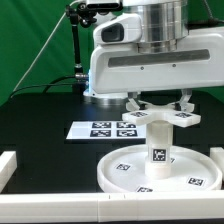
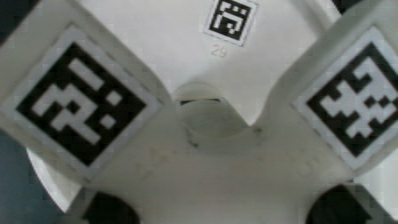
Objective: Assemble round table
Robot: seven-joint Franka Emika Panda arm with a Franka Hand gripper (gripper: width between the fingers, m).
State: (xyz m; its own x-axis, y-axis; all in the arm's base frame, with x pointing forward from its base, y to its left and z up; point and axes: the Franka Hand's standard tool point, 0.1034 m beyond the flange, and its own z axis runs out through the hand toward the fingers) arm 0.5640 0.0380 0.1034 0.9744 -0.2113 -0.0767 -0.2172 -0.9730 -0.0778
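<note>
The large round disc point(image 1: 120, 172) lies flat on the black table near the front. The short thick post point(image 1: 158, 150) stands upright on its middle. The cross-shaped piece point(image 1: 160, 117) sits on top of the post. My gripper point(image 1: 160, 108) comes straight down over it, one finger on each side, and is shut on it. In the wrist view the cross-shaped piece point(image 2: 214, 150) fills the picture with its tagged arms, and my gripper point(image 2: 222, 208) shows only as two dark fingertips point(image 2: 103, 207) at its sides. The post is partly hidden there.
The marker board point(image 1: 103, 130) lies flat behind the disc. A low white rail point(image 1: 60, 206) runs along the front edge, with another white block point(image 1: 8, 165) on the exterior view's left. A black stand point(image 1: 80, 50) rises at the back.
</note>
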